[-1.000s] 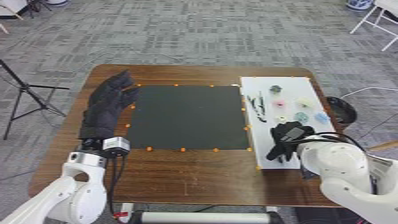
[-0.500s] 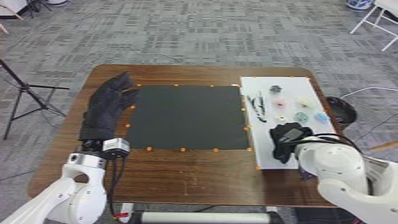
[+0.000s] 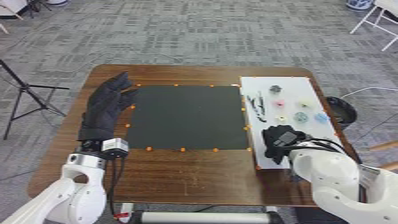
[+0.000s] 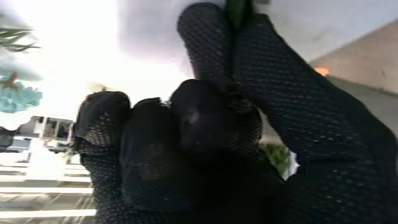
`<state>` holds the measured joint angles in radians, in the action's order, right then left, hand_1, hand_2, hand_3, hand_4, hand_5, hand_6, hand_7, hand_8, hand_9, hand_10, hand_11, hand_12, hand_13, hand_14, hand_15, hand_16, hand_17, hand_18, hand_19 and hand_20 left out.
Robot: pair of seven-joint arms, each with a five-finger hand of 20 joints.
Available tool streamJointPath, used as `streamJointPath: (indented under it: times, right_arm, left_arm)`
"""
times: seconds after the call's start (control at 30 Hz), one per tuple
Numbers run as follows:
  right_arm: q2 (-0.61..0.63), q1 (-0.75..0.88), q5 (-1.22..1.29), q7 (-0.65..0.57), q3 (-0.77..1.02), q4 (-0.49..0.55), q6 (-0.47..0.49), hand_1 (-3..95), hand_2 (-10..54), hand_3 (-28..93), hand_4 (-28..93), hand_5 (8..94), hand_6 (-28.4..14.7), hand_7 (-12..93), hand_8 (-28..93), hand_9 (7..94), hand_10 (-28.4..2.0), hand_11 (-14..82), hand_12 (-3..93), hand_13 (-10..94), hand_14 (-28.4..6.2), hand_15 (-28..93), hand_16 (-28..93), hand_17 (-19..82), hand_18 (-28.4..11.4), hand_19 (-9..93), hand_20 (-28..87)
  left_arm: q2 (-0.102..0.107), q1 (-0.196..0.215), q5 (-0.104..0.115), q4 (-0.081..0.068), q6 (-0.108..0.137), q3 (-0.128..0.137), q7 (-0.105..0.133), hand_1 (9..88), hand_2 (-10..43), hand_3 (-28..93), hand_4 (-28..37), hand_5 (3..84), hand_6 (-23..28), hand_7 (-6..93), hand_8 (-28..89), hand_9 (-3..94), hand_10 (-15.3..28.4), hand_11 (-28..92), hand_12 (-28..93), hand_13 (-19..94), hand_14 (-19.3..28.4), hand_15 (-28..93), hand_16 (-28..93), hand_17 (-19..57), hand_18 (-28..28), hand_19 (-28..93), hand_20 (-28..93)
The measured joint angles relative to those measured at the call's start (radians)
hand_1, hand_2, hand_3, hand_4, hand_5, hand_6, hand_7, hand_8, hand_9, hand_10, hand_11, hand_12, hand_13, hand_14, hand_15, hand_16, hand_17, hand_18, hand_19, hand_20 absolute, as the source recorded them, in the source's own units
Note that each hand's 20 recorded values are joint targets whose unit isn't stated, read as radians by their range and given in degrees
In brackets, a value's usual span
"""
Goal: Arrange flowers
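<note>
While head view shows right hand point(image 3: 281, 138) over board point(image 3: 293, 85), wrist view: pinching green stem point(image 4: 237, 13).

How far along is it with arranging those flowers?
Nothing looks arranged yet: the pink flower, the blue flower and the pale green one lie apart on the white board. In hand is something green, perhaps a stem, pinched by the right hand. What's left, it seems, is bringing the blooms together into an arrangement.
</note>
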<state>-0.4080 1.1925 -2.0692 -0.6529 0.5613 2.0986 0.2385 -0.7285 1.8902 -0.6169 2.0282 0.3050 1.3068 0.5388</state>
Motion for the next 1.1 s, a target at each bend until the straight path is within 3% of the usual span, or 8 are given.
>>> streamJointPath:
  times: [0.13,0.4,0.5,0.6,0.73,0.83,0.9,1.1]
  right_arm:
    - [-0.003,0.039,0.034,0.004,0.017,-0.006,-0.081,32.2,0.4,87,-4,66.6,0.0,58,38,78.2,-7.7,72.5,66.1,80,-6.5,87,42,41,-20.5,90,39]
    - [-0.028,0.127,0.259,0.01,0.219,-0.005,-0.114,30.3,3.4,87,-2,66.5,-0.7,60,39,78.0,-8.0,74.7,65.6,79,-6.9,88,42,41,-20.4,90,39]
    - [-0.03,0.113,0.23,0.012,0.225,-0.005,-0.194,31.9,2.1,87,-4,66.9,-0.1,59,36,78.0,-7.9,74.7,65.4,79,-6.8,89,42,41,-20.1,90,39]
    - [-0.039,0.084,0.175,0.007,0.226,-0.005,-0.227,35.3,-5.7,80,-18,68.9,0.8,54,27,78.0,-7.7,71.2,65.6,79,-7.0,87,42,40,-20.3,90,38]
    - [-0.067,0.045,0.161,-0.031,0.259,0.002,-0.097,40.6,-9.5,61,-28,76.3,-0.4,33,-7,78.5,-7.7,69.4,65.3,79,-7.4,86,42,40,-20.8,91,37]
    - [-0.074,0.013,0.155,-0.055,0.258,0.015,0.115,53.5,-9.5,20,-20,76.2,-0.9,28,-8,78.7,-7.6,69.0,66.0,79,-7.6,86,43,40,-21.0,90,38]
    - [-0.076,0.006,0.149,-0.065,0.247,0.019,0.206,53.3,-9.2,7,-15,76.0,-0.9,28,-8,78.4,-7.7,68.8,65.9,79,-7.6,86,43,40,-21.1,91,38]
    - [-0.078,-0.01,0.13,-0.097,0.135,-0.002,0.164,50.3,-8.3,5,-13,76.2,-0.9,28,-9,78.5,-7.8,68.5,66.0,79,-7.6,86,43,40,-21.3,91,38]
  left_arm:
    - [0.0,0.0,0.001,0.0,0.0,0.001,0.0,34.4,-6.4,68,-19.7,31.0,1.7,28.2,-12,25.0,11.2,33,20,24,13.6,41,4,-6.9,19.8,43,17]
    - [0.0,-0.004,0.002,-0.001,0.0,0.002,0.001,34.5,-6.3,68,-19.6,31.1,1.7,28.3,-12,25.0,11.2,33,20,24,13.5,40,4,-6.9,19.8,43,17]
    - [0.0,-0.005,0.003,-0.001,0.0,0.002,0.001,34.5,-6.2,68,-19.7,31.0,1.6,28.3,-12,25.0,11.3,33,20,24,13.5,41,4,-6.9,19.8,43,17]
    - [0.0,-0.005,0.003,-0.001,0.0,0.002,0.001,34.5,-6.3,68,-19.6,31.1,1.6,28.3,-12,25.0,11.2,33,20,24,13.5,40,4,-6.9,19.8,43,17]
    - [0.0,-0.005,0.003,-0.001,0.0,0.003,0.001,34.4,-6.3,68,-19.7,31.1,1.7,28.2,-12,25.0,11.2,33,20,24,13.6,40,4,-6.9,19.9,43,17]
    - [0.0,-0.005,0.003,-0.001,0.0,0.004,0.0,34.3,-6.3,68,-19.6,31.1,1.7,28.1,-12,25.0,11.3,33,20,24,13.6,40,4,-6.9,19.9,43,17]
    - [0.0,-0.005,0.003,-0.001,0.0,0.004,0.0,34.3,-6.3,68,-19.6,31.1,1.7,28.1,-12,25.0,11.2,33,20,24,13.7,40,4,-6.9,19.9,43,17]
    - [-0.002,-0.005,0.004,-0.001,0.0,0.004,0.0,34.3,-6.2,68,-19.7,31.1,1.7,28.0,-12,25.1,11.2,32,20,24,13.6,40,4,-6.9,19.9,43,17]
